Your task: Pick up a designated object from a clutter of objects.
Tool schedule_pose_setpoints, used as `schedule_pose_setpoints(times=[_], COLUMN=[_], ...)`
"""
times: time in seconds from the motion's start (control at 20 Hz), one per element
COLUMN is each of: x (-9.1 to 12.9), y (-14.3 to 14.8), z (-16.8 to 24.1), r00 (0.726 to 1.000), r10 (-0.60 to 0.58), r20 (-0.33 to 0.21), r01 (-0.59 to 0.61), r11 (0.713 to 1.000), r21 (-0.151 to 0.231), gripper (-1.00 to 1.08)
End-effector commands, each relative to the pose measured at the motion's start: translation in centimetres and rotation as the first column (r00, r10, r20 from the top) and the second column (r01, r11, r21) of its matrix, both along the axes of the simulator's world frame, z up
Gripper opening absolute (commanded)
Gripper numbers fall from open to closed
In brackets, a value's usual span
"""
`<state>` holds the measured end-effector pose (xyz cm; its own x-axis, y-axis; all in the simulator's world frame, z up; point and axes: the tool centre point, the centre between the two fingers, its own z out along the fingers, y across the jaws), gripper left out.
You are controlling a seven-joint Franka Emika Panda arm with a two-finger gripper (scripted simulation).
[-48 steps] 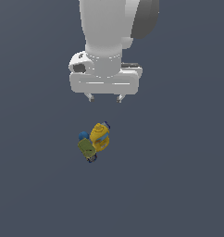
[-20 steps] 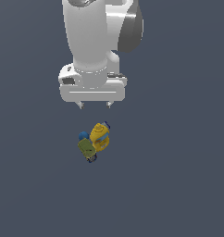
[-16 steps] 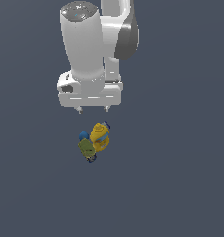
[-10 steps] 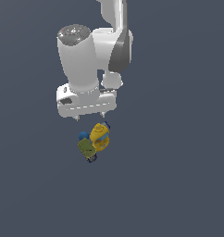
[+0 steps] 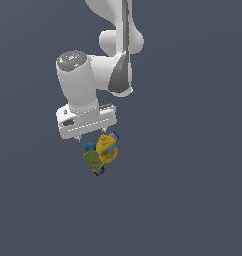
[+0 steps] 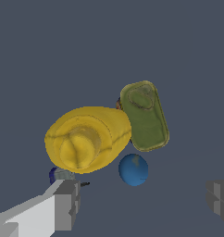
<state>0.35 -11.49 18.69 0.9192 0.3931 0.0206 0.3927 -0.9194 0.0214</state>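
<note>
Ball point(image 6: 133, 170), small and blue, sits near the bottle and just beside the can. Largest is the arm point(image 5: 88, 85), its gripper point(image 5: 92, 136) hanging over the cluster with jaws spread wide, holding nothing. Then the yellow bottle point(image 6: 87, 139), then the olive can point(image 6: 144, 116).

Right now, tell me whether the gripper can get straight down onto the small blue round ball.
Probably yes. The open gripper hangs above the small blue round ball with nothing covering it, but the yellow squeeze bottle and olive-green can crowd close, so one finger may bump them.
</note>
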Motion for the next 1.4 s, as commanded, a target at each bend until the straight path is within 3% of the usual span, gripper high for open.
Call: schedule_pose_setpoints(times=[0.0,0.65,1.35], x=[-1.2,-2.8,-3.3], y=[-0.7,-3.5,-4.0], z=[-3.2,-9.4,-11.0], r00=[0.998,0.974,0.966], r10=[0.045,0.225,0.258], r20=[-0.033,-0.028,-0.028], r01=[-0.045,-0.225,-0.257], r11=[0.999,0.974,0.966], r21=[0.008,0.012,0.012], gripper=[1.00,1.00,1.00])
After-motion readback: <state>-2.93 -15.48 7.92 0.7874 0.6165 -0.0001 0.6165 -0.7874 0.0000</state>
